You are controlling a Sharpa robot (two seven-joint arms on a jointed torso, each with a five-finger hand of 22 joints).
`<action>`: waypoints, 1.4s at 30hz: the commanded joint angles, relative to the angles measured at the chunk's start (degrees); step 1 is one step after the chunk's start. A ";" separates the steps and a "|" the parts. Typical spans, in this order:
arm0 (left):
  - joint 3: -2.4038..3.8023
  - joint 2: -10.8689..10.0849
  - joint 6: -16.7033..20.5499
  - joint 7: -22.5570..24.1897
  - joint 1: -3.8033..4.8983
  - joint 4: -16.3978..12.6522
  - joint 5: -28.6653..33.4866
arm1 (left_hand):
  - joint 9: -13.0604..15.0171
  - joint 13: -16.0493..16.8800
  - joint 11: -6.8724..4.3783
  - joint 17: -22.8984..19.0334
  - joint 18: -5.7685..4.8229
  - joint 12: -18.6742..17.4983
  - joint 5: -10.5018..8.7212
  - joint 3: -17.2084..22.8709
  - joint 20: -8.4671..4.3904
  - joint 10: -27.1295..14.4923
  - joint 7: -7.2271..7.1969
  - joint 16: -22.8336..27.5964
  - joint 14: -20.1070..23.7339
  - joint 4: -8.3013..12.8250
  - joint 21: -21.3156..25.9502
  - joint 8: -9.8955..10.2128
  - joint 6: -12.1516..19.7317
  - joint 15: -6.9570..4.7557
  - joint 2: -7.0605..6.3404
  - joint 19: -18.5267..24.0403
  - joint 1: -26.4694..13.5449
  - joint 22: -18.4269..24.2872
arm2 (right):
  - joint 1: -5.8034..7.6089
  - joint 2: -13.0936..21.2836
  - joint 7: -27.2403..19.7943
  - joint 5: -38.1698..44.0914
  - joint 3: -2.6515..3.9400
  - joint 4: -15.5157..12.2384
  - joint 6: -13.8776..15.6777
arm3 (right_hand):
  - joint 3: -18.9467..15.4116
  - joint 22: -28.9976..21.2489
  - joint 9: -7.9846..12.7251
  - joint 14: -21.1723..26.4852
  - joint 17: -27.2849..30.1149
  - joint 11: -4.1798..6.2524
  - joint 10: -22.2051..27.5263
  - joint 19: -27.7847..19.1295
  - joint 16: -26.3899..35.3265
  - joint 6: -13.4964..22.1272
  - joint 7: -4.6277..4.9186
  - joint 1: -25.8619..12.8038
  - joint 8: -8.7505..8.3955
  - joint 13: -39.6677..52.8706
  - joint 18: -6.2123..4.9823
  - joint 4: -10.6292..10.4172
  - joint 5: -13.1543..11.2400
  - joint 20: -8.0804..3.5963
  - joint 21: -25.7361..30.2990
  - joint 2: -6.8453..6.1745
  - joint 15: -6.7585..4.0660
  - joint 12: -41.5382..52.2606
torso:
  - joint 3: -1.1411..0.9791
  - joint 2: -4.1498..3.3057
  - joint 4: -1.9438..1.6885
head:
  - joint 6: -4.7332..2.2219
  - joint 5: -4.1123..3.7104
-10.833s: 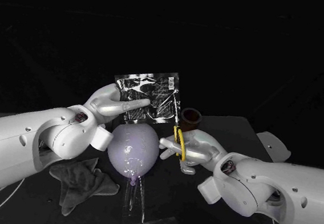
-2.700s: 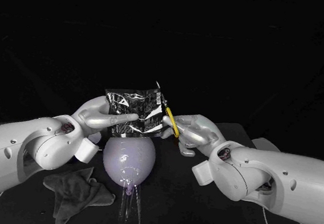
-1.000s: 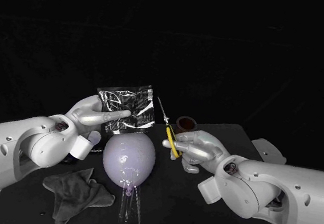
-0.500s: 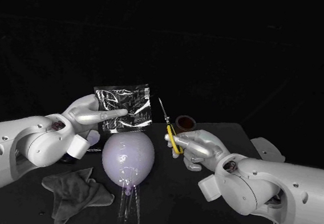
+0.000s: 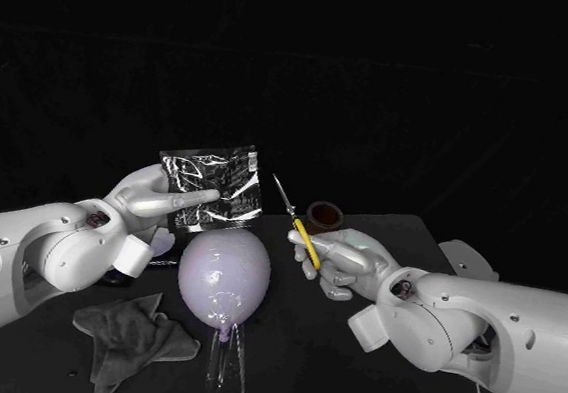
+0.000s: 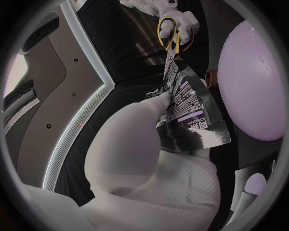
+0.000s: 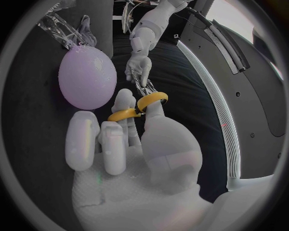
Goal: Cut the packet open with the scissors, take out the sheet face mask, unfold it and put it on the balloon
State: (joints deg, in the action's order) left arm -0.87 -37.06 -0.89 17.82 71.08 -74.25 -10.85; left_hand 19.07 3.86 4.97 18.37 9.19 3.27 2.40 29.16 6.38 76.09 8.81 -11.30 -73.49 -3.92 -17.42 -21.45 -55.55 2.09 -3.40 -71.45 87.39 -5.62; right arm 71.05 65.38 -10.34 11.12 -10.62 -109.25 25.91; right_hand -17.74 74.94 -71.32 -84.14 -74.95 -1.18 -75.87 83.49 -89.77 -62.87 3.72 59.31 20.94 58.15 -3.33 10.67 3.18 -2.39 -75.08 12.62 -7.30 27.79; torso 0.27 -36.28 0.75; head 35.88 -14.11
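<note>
The black table (image 5: 310,358) carries a grey cloth (image 5: 133,335), brown cup (image 5: 325,211) and balloon stand (image 5: 225,357).

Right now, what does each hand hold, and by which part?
The left hand pinches the packet by its lower part. The right hand holds the scissors by their yellow handles.

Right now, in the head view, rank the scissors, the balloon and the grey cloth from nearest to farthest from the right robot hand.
1. Scissors: held in the right robot hand.
2. Balloon: beside that hand, to the robot's left of it.
3. Grey cloth: farthest, past the balloon, nearer the robot.
</note>
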 commanded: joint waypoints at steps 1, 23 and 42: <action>0.07 0.04 0.02 0.25 0.07 -0.01 0.85 | 6.74 0.01 0.00 0.09 1.11 0.33 0.34 0.13 -0.12 0.34 0.31 0.17 -0.02 0.39 -0.17 -0.18 0.06 -0.36 0.50 -0.15 0.00 0.06 | -0.01 -0.01 -2.37 -1.65 0.03 0.00 -0.24 | 4.97 10.44 -18.68 -5.86 -15.05 8.87 -14.13 -0.69 -0.23 -27.13 -8.34 14.93 69.06 31.85 0.00 6.11 2.58 -0.34 0.83 3.48 -2.40 62.21 | -0.01 -0.02 0.04 | 0.04 -0.09; 0.06 -0.18 0.35 0.14 0.07 0.21 1.60 | 6.86 -0.02 0.05 0.15 1.09 0.30 0.34 0.18 -0.11 0.21 0.37 0.25 0.10 0.45 -0.14 -0.16 0.17 -0.32 0.51 -0.09 -0.02 0.08 | 0.08 1.22 -6.82 -14.17 0.04 1.46 1.11 | 66.29 10.17 -7.51 -5.86 -15.05 6.83 -14.13 -0.63 -0.23 -3.24 -5.90 -15.40 43.33 31.85 0.04 -6.12 -0.41 0.71 0.82 -3.02 -0.95 62.21 | -0.01 -0.03 0.03 | 0.25 -0.35; 0.05 -0.33 0.24 -0.03 0.07 0.31 1.75 | 6.91 -0.02 0.07 0.18 1.08 0.30 0.34 0.18 -0.10 0.18 0.39 0.27 0.13 0.46 -0.13 -0.15 0.21 -0.30 0.51 -0.07 -0.05 0.09 | 0.11 1.31 -8.44 -12.17 0.04 1.83 -0.26 | 66.99 3.65 11.76 -0.57 1.34 -0.97 6.26 -9.04 9.96 23.85 3.87 -6.87 8.18 1.53 -3.01 -5.19 0.00 6.34 19.21 -0.12 5.74 1.00 | 0.02 -0.01 -0.01 | 0.22 -0.38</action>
State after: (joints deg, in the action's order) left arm -0.89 -37.46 -0.56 17.52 71.07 -73.85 -9.70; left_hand 19.12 3.82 5.12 18.46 9.67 3.38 2.38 29.31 6.39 75.95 8.87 -11.30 -73.29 -3.76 -17.42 -21.25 -55.39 2.08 -3.40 -71.45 87.40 -5.58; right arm 71.13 66.76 -16.87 -2.45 -10.62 -107.41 26.65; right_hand 28.43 74.95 -59.86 -84.02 -73.46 -2.45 -70.79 74.74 -80.17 -39.87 7.57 47.82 29.11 61.19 -5.78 17.94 3.02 3.83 -56.38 9.22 -1.83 30.73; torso 0.28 -36.28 0.76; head 36.13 -14.53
